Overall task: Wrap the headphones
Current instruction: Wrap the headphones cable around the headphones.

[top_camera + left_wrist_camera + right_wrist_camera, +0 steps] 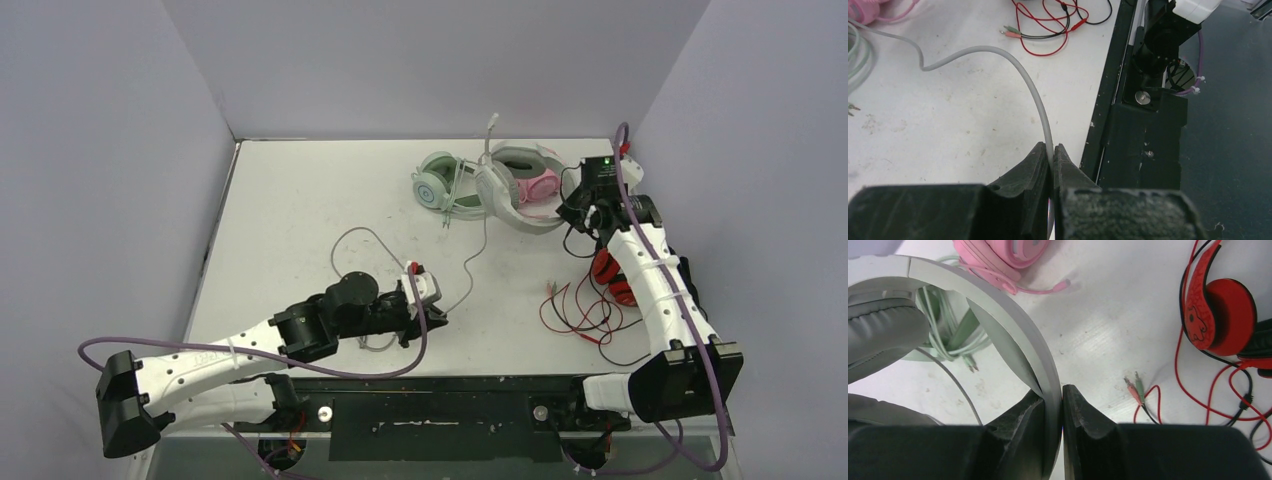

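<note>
Nearest, well in front of the pale grey-white headset (1013, 320), the left fingers (1040, 160) are pinched shut on a thin grey cable (1044, 115) that runs back toward it across the bench (300, 220). A red headset (612, 275) lies in front and to its right. The right fingers (1075, 405) are clamped on its headband. The mint green headset (437, 186) sits against its left side, and the pink headset (543, 185) lies just behind it.
</note>
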Motion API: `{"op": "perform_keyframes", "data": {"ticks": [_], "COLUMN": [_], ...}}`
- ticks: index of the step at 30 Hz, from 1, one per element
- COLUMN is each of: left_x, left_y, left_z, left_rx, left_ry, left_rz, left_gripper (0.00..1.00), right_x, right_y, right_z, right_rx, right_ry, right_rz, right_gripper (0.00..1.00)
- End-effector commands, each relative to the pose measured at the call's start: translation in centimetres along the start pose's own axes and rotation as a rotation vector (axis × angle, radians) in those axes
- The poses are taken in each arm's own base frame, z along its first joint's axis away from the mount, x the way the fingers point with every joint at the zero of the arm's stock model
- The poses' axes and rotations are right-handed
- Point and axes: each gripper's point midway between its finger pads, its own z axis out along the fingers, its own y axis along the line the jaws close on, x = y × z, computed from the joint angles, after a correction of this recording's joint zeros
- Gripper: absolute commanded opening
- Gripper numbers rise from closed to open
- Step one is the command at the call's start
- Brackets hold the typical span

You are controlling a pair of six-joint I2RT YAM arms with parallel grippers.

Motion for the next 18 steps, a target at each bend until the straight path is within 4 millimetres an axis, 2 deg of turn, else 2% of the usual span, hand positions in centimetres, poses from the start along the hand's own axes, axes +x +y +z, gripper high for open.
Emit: {"op": "perform_keyframes", "data": {"ticks": [1,4,11,14,18], "left_x": [0.8,0.7,0.1,0.9,0.4], "left_y": [-0.6,-2.2,-7.0,-9.0,-11.5], "left_z": [0.4,1.3,3.3,3.7,3.8], "left_rx": [0.016,0.070,0.184,0.232,0.304], "left_ry": [0.013,0.010,0.046,0.093,0.084], "left_rz": [-0.022,-0.014,0.084,0.112,0.126], "left_gripper": [0.00,0.00,0.00,0.00,0.00], "right_x": [-4.7,-5.8,-7.8,-8.4,-9.7], "right_y": [4.8,4.7,2.9,2.2,0.7], "right_z": [-2.5,-2.8,-2.7,-2.6,-2.9], "right_rx": [-0.210,-0.205,-0.143,-0.131,-0.074], "right_ry": [-0.052,-0.080,-0.167,-0.182,-0.266], "right_rz": [0.156,0.211,0.376,0.435,0.462], "right_gripper": [0.00,0.00,0.00,0.00,0.00]}}
